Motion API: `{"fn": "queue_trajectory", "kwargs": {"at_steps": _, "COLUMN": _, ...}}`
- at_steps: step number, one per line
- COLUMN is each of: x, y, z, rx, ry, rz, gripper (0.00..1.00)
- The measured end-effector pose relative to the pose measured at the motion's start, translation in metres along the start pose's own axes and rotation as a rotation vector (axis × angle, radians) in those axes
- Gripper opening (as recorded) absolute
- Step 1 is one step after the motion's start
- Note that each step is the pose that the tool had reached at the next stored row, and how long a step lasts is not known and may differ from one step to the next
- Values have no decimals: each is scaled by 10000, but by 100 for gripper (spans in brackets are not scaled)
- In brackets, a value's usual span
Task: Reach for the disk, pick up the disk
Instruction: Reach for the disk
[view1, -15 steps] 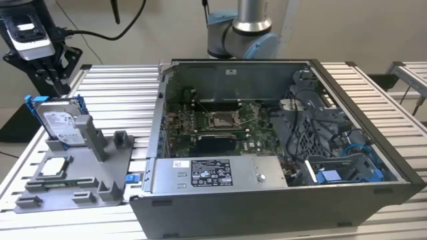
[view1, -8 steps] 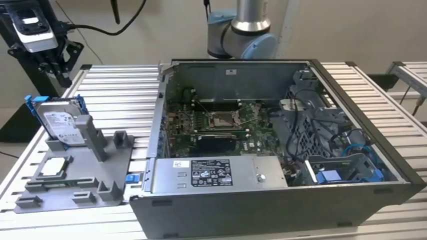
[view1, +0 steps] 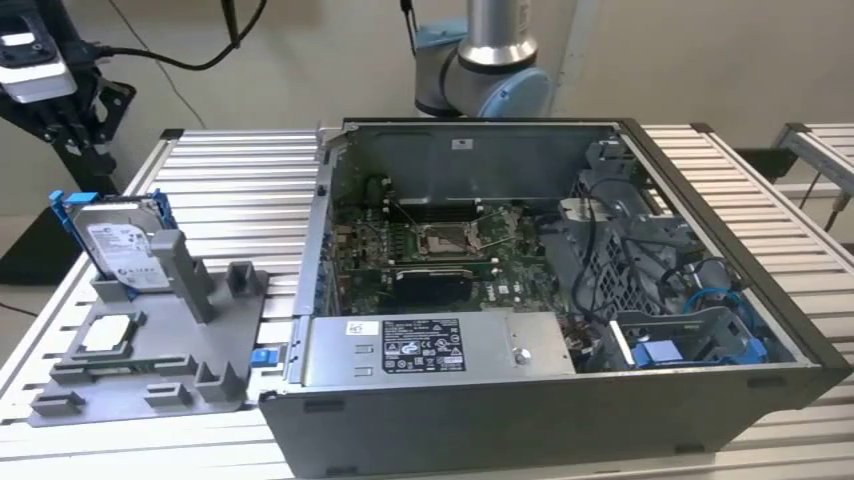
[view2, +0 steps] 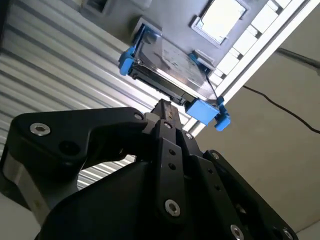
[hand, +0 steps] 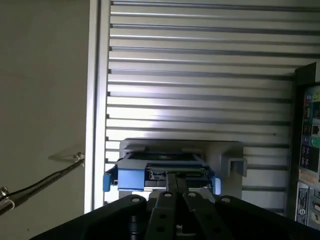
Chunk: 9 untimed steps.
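Metal-cased disk (view2: 165, 62) stands on edge in grey holder (view1: 200, 300), just ahead of the gripper (view2: 162, 107), which is closed and empty. Judged rigid, weighty, shock-sensitive; grip across flat faces, not the blue rails (view2: 202, 110).

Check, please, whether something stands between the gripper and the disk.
Nothing visible does. In both wrist views the gripper points straight at the near edge of the disk, with only free space between them. The grey holder that carries the disk lies beyond that edge, not in the path.
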<state>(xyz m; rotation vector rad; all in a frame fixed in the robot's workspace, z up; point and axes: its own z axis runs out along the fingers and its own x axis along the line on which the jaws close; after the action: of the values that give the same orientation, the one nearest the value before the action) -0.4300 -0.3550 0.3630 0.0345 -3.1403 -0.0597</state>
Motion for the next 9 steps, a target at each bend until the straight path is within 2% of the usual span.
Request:
{"fn": "queue_trajectory", "kwargs": {"at_steps": 2, "x": 79, "y": -7, "z": 0, "rx": 0, "ry": -1, "rz": -10, "gripper": 0}}
{"fn": "queue_trajectory", "kwargs": {"at_steps": 9, "x": 213, "y": -93, "z": -3, "rx": 0, "ry": -1, "rz": -13, "gripper": 0}}
